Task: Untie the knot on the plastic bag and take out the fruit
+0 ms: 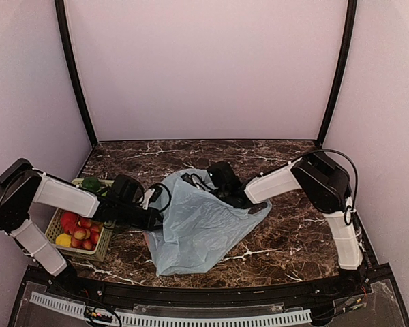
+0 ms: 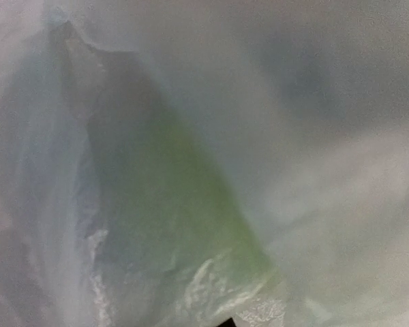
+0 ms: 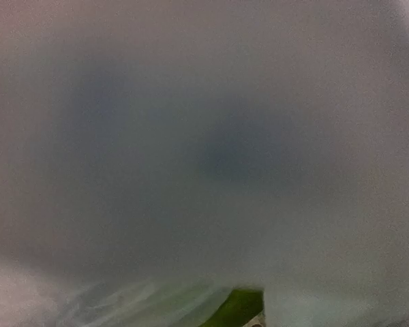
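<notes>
Plastic bag [image 1: 201, 228] lay crumpled in the middle of the dark, white-veined marble-look tabletop [image 1: 286, 231], a thin, translucent, pale blue-green film spread in soft creases, with one corner pointing toward the right arm. We saw both arms reaching into its upper part from either side.

We found the left gripper [image 1: 158, 206] at the bag's left edge, its tip buried under a fold of film. Its fingers were pressed together, but we could not tell whether film was caught between them. From the left wrist, film covered nearly the whole view, wrinkled and frosted-looking, and a broad green shape [image 2: 184, 211] glowed through it, the fruit inside the bag.

We found the right gripper [image 1: 199, 181] at the bag's top edge, touching the plastic. How far apart its fingers stood we could not tell: from the right wrist the film lay blurred against the lens, grey-blue and featureless, with only a sliver of bright green [image 3: 238, 310] at the bottom edge.

Left of the bag, under the left arm, sat a woven basket [image 1: 103, 248]. It held round red and orange fruits [image 1: 82, 234], glossy-skinned, one yellow piece [image 1: 63, 240], and a green fruit [image 1: 90, 183] at its far corner.
</notes>
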Controlling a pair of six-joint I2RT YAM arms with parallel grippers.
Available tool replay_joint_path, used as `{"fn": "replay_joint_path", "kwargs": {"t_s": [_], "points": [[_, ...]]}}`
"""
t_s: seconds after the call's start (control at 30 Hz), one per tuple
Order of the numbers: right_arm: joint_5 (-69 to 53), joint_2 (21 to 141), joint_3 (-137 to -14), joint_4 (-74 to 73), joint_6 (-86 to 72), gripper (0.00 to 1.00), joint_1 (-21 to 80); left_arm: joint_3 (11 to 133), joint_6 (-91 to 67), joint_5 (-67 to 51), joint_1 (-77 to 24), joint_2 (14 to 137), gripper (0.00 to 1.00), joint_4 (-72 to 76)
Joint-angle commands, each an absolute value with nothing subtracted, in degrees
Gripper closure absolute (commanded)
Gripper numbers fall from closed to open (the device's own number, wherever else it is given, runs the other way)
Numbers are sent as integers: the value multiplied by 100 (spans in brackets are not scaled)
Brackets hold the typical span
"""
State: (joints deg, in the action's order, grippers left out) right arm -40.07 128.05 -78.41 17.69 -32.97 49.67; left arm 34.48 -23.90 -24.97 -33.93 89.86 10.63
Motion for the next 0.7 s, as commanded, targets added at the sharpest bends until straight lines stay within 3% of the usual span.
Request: {"fn": "replay_joint_path", "kwargs": {"t_s": [0.0,0.3,0.47,0.67], "points": [[-4055,13107,-8168,1845,-3241,16,5032,3541,-1872,-2898,-3388,9108,99,1120],[-4147,13631,-8673,1860,-3347,32,5119,3542,-1682,-3048,-3393,9117,99,1261],[-4155,13555,-8475,2164,-3488,62,5124,3576,-1657,-2949,-3393,9144,99,1235],[-3951,12895,-7772,2746,-3679,81,5053,3239,-1850,-1867,-3393,7767,98,877]]}}
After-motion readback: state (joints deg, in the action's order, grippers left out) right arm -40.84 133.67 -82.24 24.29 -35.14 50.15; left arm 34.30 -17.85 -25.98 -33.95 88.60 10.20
